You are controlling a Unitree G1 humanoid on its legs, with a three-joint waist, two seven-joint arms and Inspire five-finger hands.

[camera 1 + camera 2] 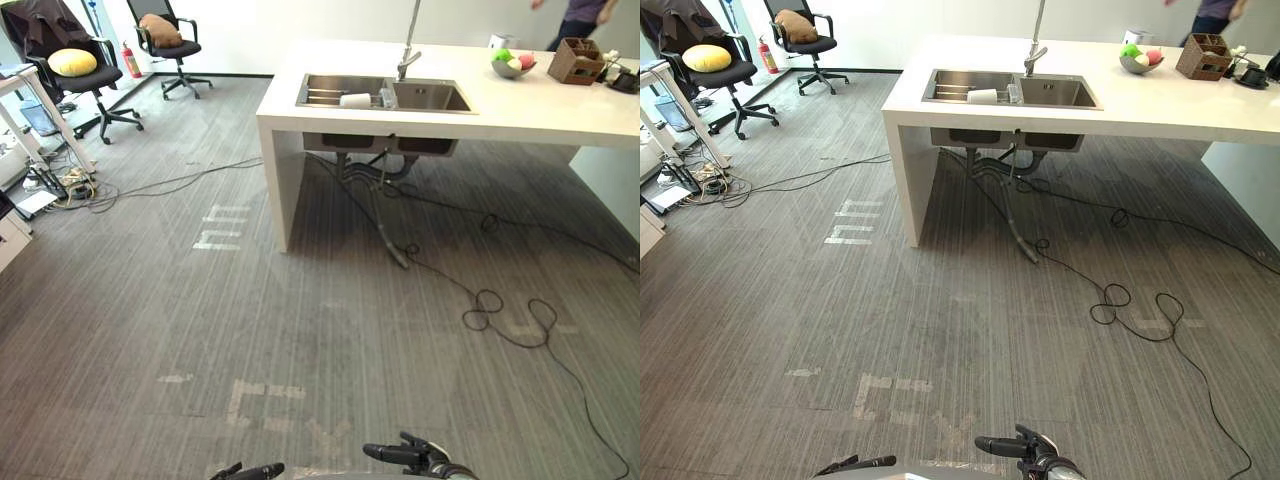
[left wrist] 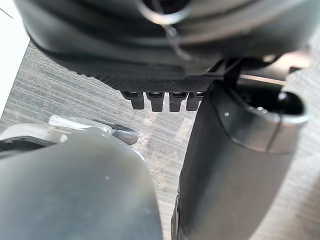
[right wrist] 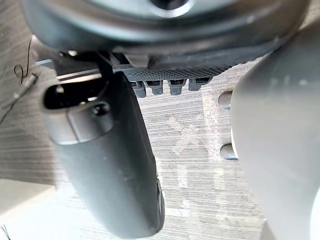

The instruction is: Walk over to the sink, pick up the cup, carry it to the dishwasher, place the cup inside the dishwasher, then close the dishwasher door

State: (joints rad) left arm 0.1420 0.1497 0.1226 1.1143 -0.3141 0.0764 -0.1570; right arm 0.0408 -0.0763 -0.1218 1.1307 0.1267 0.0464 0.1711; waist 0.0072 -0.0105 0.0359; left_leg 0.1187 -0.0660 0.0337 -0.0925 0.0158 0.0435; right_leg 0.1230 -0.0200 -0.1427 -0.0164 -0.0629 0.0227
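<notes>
The white cup (image 1: 355, 100) lies on its side in the left basin of the sink (image 1: 430, 97), just beside the divider under the faucet (image 1: 408, 60). The sink is set into a white counter (image 1: 520, 110); right of the sink stand a fruit bowl (image 1: 511, 66) and a brown basket (image 1: 576, 60), with a person (image 1: 585, 15) behind them. Well short of the sink, over the grey floor (image 1: 300, 320), the left hand (image 1: 250, 470) and right hand (image 1: 412, 456) hang empty, fingers (image 2: 160, 100) loosely extended, gripping nothing.

Head stereo pair facing the distant sink (image 1: 430, 97), wrist views close, floorward
</notes>
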